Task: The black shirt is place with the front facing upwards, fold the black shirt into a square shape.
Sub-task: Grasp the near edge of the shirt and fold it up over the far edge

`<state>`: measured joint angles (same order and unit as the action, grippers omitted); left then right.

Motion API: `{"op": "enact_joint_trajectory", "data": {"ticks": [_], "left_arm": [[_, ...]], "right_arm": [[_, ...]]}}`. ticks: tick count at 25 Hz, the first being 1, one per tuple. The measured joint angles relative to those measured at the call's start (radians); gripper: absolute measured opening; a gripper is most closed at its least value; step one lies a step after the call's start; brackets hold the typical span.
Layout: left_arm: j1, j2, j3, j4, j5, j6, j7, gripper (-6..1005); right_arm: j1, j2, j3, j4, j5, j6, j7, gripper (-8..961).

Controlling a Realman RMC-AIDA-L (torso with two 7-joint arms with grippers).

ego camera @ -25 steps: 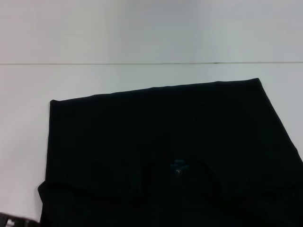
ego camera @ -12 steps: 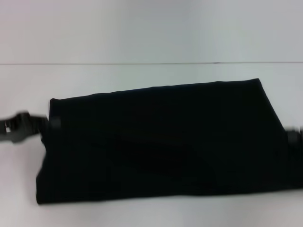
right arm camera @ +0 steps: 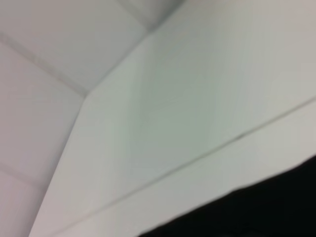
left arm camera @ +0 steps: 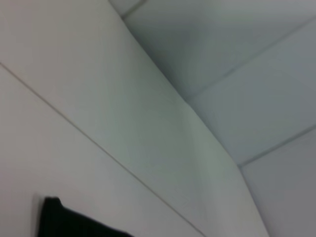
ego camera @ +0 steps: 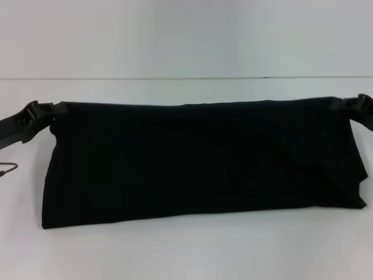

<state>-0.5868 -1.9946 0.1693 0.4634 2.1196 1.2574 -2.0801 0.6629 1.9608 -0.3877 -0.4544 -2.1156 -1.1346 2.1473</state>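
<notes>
Clearly a fold across the width was in hand. On the white counter [ego camera: 175, 256] the black shirt [ego camera: 198, 163] lay as a long band running side to side, its lettering and neck tag out of sight, so I judged one half doubled over the other. At the band's far left corner sat the left pincer [ego camera: 48, 114], and at its far right corner the right pincer [ego camera: 349, 105]; each touched the cloth right at the corner and seemed to be grasping it, though neither wrist view showed the fingers, so I could not tell for sure whether they were clenched. The far edge ran taut between the two corners, while the near edge sagged unevenly toward the counter's front. Next, I judged, the corners needed laying down flush and letting go, after which the band's ends would need bringing together to make the square.
</notes>
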Motion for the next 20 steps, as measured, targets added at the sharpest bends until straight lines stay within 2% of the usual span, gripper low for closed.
{"op": "enact_joint_trajectory", "data": {"ticks": [3, 5, 11, 14, 20], "left_arm": [[-0.013, -0.016, 0.004, -0.002, -0.026, -0.055, 0.037, 42], [-0.028, -0.024, 0.005, -0.003, -0.03, -0.092, 0.054, 42], [-0.059, -0.045, 0.005, -0.004, -0.042, -0.182, 0.092, 43], [-0.074, -0.064, 0.006, -0.006, -0.051, -0.245, 0.126, 43], [-0.097, -0.096, 0.008, -0.028, -0.094, -0.351, 0.202, 43]], "right_arm": [[0.005, 0.046, -0.004, 0.001, 0.065, 0.101, -0.067, 35], [0.014, 0.063, -0.005, 0.002, 0.097, 0.147, -0.103, 35], [0.043, 0.081, -0.005, 0.028, 0.146, 0.236, -0.162, 34], [0.055, 0.09, -0.004, 0.057, 0.177, 0.281, -0.212, 34], [0.071, 0.124, -0.003, 0.07, 0.215, 0.365, -0.321, 35]]}}
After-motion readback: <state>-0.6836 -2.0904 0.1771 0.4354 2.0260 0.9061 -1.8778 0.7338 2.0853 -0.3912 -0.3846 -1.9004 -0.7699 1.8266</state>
